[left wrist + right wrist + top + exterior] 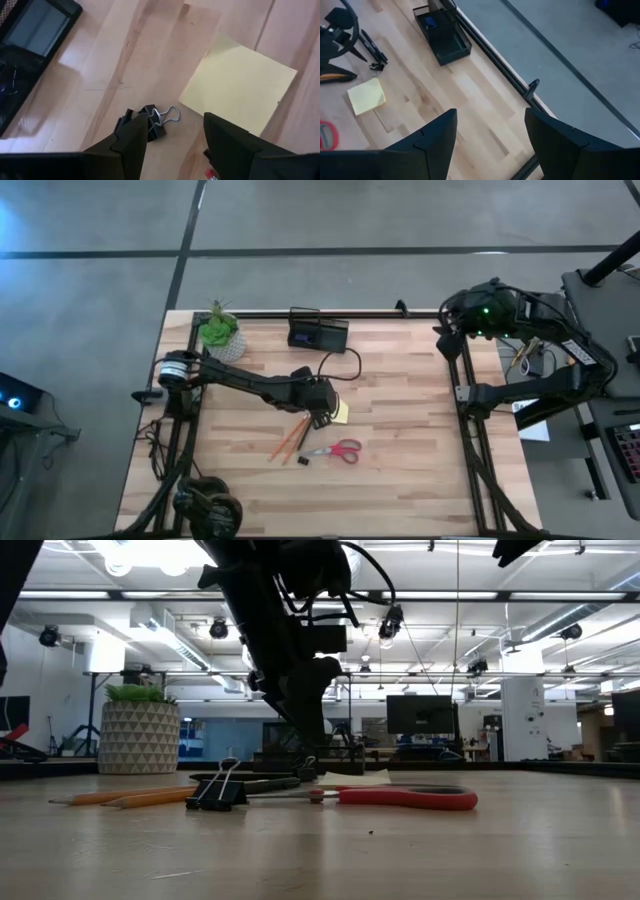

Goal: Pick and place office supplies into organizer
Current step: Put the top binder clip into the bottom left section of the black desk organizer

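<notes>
Pale wooden bench: the left claw, fingers spread, hangs over a small black binder clip beside the yellow square sticky-note pad; red-handled scissors lie nearby, the black mesh organizer stands at the far edge, and the right claw waits spread off to the side.

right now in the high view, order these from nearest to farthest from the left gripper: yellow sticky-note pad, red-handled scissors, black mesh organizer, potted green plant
1. Yellow square sticky-note pad, right beside the open left gripper.
2. Red-handled scissors, toward the table's front.
3. Black mesh organizer, at the back edge.
4. Potted green plant, back left corner.
</notes>
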Robot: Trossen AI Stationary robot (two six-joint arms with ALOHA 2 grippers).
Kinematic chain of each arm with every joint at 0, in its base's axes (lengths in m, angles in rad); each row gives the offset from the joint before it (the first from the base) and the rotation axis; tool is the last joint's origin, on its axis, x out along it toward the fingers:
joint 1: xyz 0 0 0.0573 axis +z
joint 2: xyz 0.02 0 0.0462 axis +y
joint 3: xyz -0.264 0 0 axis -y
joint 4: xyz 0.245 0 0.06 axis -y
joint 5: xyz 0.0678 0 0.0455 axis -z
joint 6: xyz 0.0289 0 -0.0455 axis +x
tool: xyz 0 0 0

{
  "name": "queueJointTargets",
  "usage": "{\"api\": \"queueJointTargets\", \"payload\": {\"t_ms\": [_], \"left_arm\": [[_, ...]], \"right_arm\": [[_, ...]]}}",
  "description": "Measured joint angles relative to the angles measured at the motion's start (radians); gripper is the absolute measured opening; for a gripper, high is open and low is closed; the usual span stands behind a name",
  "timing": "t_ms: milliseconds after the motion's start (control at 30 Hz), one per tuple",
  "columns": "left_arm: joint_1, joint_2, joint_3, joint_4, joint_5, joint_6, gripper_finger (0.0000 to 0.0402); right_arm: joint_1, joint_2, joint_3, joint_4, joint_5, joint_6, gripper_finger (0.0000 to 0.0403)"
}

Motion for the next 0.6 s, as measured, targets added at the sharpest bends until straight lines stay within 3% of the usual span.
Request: {"api": "queueJointTargets", "payload": {"t_ms": [433, 600], "left_arm": [[0.004, 0.080, 0.009, 0.011, -0.003, -0.002, 0.0178], [0.004, 0.076, 0.014, 0.010, -0.064, -0.002, 0.0178]], "right_arm": [[0.000, -0.009, -0.002, 0.004, 0.000, -0.009, 0.0231], [0.000, -0.008, -0.002, 0.015, 0.003, -0.001, 0.0231]]}}
